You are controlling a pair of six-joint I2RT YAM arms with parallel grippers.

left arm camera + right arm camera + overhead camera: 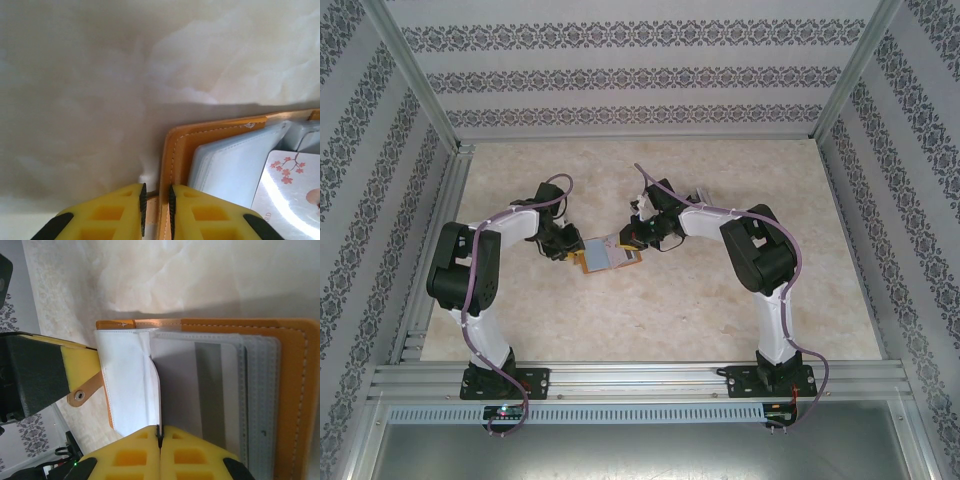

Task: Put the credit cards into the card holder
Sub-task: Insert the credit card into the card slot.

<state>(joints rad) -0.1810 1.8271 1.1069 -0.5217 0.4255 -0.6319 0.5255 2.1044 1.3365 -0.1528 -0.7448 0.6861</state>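
Yellow fingers (200, 215) sit closest to you in the left wrist view. The left gripper (156, 212) is partly open, straddling the orange stitched edge of the card holder (177, 150).

One card holder: it lies unfolded on the table (75, 100), mid-table between the two arms in the top view. Two grippers, one at each end of it.

Inside it you get a stack of pale blue clear sleeves (230, 170); several, exact count unclear.

Cards you can count:
- One blossom card (292, 192), pink print, over the sleeves in the left wrist view; on or in a sleeve, can't tell.
- One striped card (200, 390), pale grey with a darker band, flat among the sleeves in the right wrist view.

Any more tucked in, you can't tell.

The right gripper (160, 440) has its pads pressed together at the near edge, where a lifted white page (127, 375) meets the striped card. Which one it nips is unclear.

One snap strap (82, 396) sticks out at the holder's left end, beside the left gripper's finger.
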